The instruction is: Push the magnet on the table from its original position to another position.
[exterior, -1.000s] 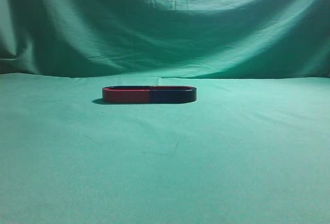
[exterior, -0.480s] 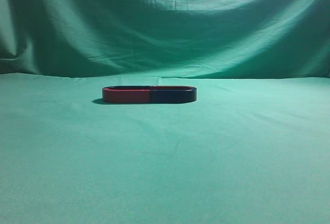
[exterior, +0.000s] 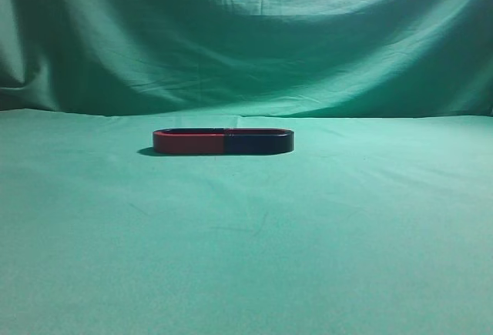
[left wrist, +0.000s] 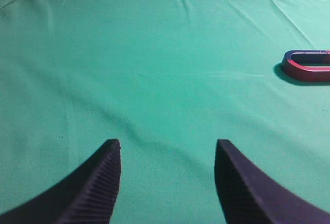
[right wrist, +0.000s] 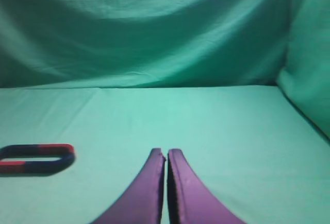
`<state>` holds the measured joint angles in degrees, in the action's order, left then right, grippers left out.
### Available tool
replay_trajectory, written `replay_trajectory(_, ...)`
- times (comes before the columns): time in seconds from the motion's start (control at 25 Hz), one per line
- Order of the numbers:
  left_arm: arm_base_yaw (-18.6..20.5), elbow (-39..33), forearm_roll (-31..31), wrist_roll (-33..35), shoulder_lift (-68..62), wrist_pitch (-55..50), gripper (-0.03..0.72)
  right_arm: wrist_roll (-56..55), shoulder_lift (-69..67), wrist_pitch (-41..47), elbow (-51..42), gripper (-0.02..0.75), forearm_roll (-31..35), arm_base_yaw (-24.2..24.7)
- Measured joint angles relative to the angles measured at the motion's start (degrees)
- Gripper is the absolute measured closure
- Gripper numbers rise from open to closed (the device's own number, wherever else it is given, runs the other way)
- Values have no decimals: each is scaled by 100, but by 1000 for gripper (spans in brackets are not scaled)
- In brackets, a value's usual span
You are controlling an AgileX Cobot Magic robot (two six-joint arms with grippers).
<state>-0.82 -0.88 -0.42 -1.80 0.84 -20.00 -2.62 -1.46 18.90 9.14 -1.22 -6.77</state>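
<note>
The magnet (exterior: pixel 223 141) is a flat oval ring, red on its left half and dark blue on its right. It lies on the green cloth in the middle of the exterior view. Neither gripper shows in that view. In the left wrist view the magnet's red end (left wrist: pixel 308 66) lies at the right edge, far ahead and to the right of my left gripper (left wrist: pixel 167 152), which is open and empty. In the right wrist view the magnet (right wrist: pixel 36 158) lies at the left, well left of my right gripper (right wrist: pixel 166 154), which is shut with nothing between its fingers.
Green cloth (exterior: pixel 246 258) covers the table, and a green cloth backdrop (exterior: pixel 246 35) hangs behind it. In the right wrist view the cloth rises in a fold (right wrist: pixel 309 80) at the far right.
</note>
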Motion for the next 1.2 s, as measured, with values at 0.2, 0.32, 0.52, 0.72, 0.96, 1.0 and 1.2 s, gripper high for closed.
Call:
replay_trajectory(0.2, 0, 0, 0, 0, 0, 0, 316, 0, 185, -184, -917, 738, 0, 335)
replay_trajectory(0.32, 0, 0, 0, 0, 0, 0, 316, -11, 185, -113, -1058, 738, 44, 348)
replay_trajectory(0.52, 0, 0, 0, 0, 0, 0, 316, -11, 194, 286, -1069, 738, 87, 348)
replay_trajectory(0.72, 0, 0, 0, 0, 0, 0, 316, -11, 194, 346, -1069, 738, 91, 348)
replay_trajectory(0.96, 0, 0, 0, 0, 0, 0, 316, -11, 207, 349, -1069, 738, 100, 348)
replay_trajectory(1.0, 0, 0, 0, 0, 0, 0, 316, -11, 211, 349, -1069, 738, 100, 348)
replay_trajectory(1.2, 0, 0, 0, 0, 0, 0, 316, -11, 211, 359, -1069, 738, 104, 348)
